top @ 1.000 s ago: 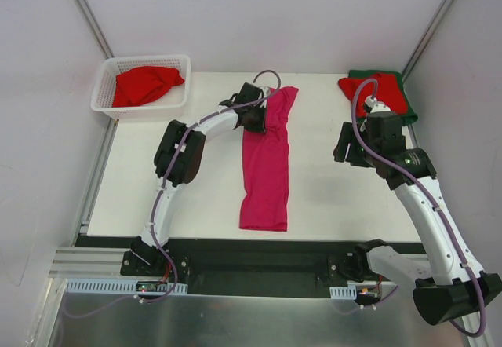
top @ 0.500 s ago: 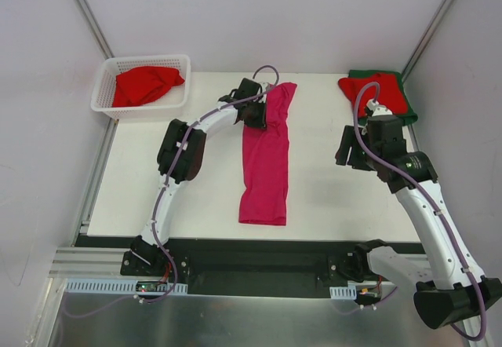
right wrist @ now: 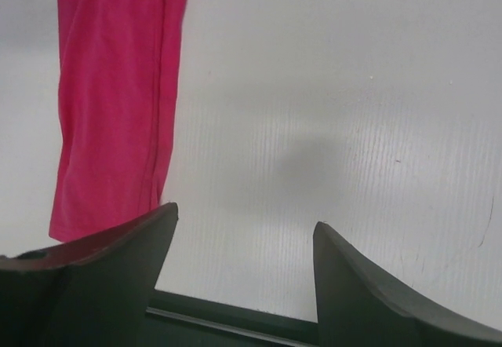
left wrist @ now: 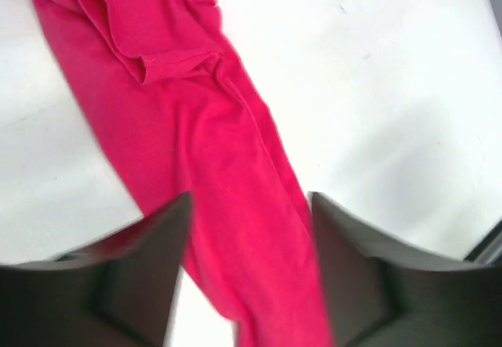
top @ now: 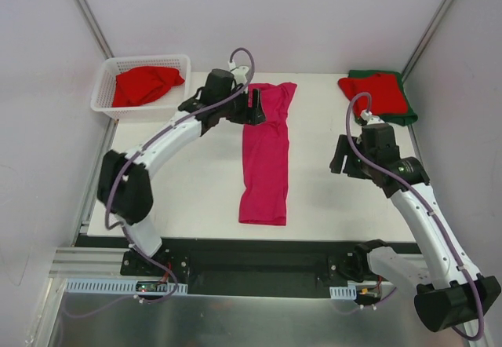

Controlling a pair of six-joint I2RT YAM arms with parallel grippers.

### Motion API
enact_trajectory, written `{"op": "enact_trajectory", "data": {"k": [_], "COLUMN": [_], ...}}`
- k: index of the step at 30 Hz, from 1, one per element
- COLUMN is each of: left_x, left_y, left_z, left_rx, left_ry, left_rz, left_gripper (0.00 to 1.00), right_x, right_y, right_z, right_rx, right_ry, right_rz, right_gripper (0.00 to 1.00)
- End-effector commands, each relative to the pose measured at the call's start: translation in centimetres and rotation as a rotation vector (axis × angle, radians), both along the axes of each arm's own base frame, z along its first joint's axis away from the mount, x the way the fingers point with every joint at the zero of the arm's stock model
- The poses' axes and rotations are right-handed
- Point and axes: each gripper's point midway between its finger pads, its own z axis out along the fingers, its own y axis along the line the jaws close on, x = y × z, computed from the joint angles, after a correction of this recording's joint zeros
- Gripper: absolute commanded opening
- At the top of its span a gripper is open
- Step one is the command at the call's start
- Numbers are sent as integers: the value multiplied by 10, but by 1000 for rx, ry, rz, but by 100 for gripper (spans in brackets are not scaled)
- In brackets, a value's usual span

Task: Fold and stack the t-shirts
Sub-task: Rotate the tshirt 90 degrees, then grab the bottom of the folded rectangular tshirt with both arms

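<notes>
A bright magenta t-shirt [top: 267, 155] lies folded into a long narrow strip down the middle of the white table [top: 188, 182]. My left gripper [top: 252, 105] hovers at the strip's far end, left of its collar part. In the left wrist view the left gripper [left wrist: 249, 206] is open, with the magenta cloth [left wrist: 227, 151] lying flat below and between the fingers, not pinched. My right gripper [top: 343, 161] hangs open right of the strip. In the right wrist view the right gripper [right wrist: 245, 221] is over bare table, the magenta shirt [right wrist: 114, 111] to its left. A folded red t-shirt [top: 376, 94] rests on a dark green t-shirt [top: 409, 116] at the back right.
A white lattice basket [top: 106, 80] stands at the back left corner holding a crumpled red t-shirt [top: 145, 84]. Grey walls close in the table on both sides. The black front rail [top: 251, 249] runs along the near edge.
My left gripper has opened and let go of the magenta shirt's far end, and the left arm's elbow has swung out to the left. The right gripper drifted slightly nearer.
</notes>
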Motion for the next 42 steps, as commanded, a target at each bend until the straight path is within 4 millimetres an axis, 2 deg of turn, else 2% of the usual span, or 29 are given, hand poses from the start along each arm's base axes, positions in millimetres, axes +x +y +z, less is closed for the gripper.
{"op": "enact_trajectory", "data": {"k": [1,2,3,5,7,8,10,11,14,16,17,19,22,25,31,39,42], "left_x": [-47,-65,-75,-103,-122,-138,-154,-168,-193,-208,-216,-228,-246,-259,-266,-260,-258], "left_y": [17,27,32,44,52,61,68,73,80,77,79,73,68,66,69,69,66], "left_z": [20,10,4,-14,-25,-34,-40,-47,-63,-67,-77,-78,-92,-103,-124,-135,-140], "left_rx": [-50,-53,-58,-67,-70,-72,-86,-98,-110,-125,-112,-119,-125,-127,-122,-113,-108], "left_ry": [-19,6,17,67,95,117,138,157,202,216,235,237,265,291,304,285,292], "left_rz": [2,16,21,38,49,64,72,78,82,62,63,45,29,23,45,57,55], "left_gripper": [75,83,99,99,99,99,99,99,99,96,93,94,92,88,84,79,76], "right_x": [-7,-12,-16,-25,-27,-35,-38,-43,-50,-56,-57,-62,-67,-73,-82,-88,-88], "right_y": [25,37,43,58,67,70,73,77,88,98,100,109,121,133,149,145,142], "right_z": [-20,-25,-34,-55,-63,-76,-84,-91,-97,-101,-102,-105,-116,-132,-150,-163,-165], "right_rx": [126,184,215,307,361,369,378,391,418,424,425,419,420,417,394,383,374], "right_ry": [30,50,71,124,132,163,166,186,210,217,218,226,250,289,319,338,337], "right_rz": [55,95,108,128,124,127,125,129,158,191,191,222,239,252,255,224,212], "right_gripper": [77,79,81,85,90,93,100,100,96,97,97,96,96,97,99,85,83]}}
